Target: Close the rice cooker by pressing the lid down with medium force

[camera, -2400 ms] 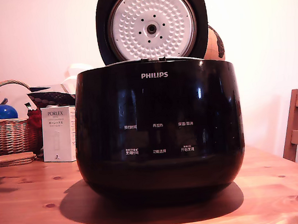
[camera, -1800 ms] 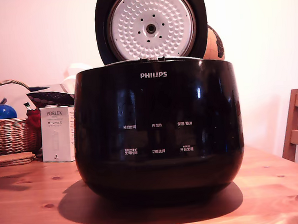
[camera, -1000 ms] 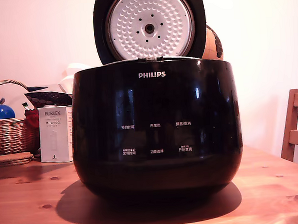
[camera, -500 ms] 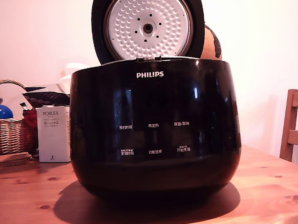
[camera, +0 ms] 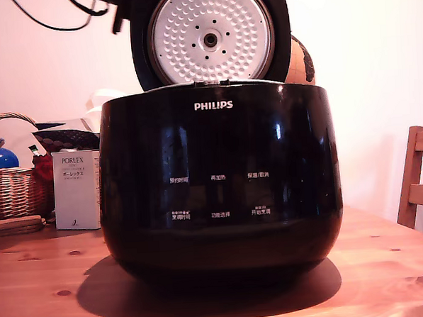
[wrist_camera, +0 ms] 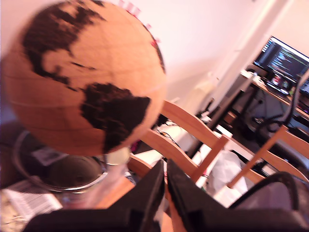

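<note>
The rice cooker [camera: 220,186] stands mid-table in the exterior view, glossy black with white PHILIPS lettering. Its lid [camera: 210,36] is raised upright behind the pot, the dimpled silver inner disc facing the camera. A dark part of my arm [camera: 116,13] with black cables shows at the exterior view's top left, just beside the lid's rim. In the wrist view my gripper [wrist_camera: 163,168] has its two black fingers pressed together with nothing between them. The wrist view does not show the cooker or the lid clearly.
An orange globe [wrist_camera: 82,82] with dark continents stands behind the cooker [camera: 304,61]. A white PORLEX box [camera: 77,189] and a wicker basket [camera: 14,190] sit at the exterior view's left. A wooden chair [camera: 418,183] is at its right. Chairs [wrist_camera: 193,140] and a monitor [wrist_camera: 282,60] appear in the wrist view.
A dark arm part and cables have come into the exterior view's top left, beside the lid. The lid still stands upright. The cooker has drifted slightly left in the picture.
</note>
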Available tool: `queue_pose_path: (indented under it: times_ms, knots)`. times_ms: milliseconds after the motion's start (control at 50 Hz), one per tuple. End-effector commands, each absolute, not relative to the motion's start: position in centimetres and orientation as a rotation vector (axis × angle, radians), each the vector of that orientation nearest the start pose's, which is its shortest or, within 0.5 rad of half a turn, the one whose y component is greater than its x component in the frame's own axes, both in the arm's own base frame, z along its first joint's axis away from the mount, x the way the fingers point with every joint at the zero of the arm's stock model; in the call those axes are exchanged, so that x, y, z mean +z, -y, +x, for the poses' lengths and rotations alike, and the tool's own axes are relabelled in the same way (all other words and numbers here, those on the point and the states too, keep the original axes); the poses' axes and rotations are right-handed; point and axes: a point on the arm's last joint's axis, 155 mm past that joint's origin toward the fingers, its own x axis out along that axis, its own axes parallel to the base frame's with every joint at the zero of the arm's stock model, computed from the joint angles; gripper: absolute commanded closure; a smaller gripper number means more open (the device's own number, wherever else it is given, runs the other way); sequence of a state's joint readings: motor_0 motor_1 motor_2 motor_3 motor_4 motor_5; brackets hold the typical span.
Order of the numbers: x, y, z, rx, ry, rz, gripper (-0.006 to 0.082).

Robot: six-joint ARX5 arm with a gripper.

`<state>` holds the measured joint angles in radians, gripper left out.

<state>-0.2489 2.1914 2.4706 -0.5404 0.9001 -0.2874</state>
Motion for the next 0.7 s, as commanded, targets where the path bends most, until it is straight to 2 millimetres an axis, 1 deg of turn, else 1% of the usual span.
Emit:
queue_pose_path:
  times_ms: [0, 220, 340, 480, 680]
  knots:
    - [37.8, 29.4, 52.1, -1.120, -0.455, -0.350, 0.0789]
    - [37.4, 32.0, 50.7, -1.169, -0.469, -0.336, 0.0789]
    - [37.4, 32.9, 50.0, -1.188, -0.473, -0.330, 0.0789]
    - [36.9, 33.3, 49.6, -1.192, -0.501, -0.334, 0.0789]
    - [35.0, 33.6, 48.2, -1.204, -0.598, -0.325, 0.0789]
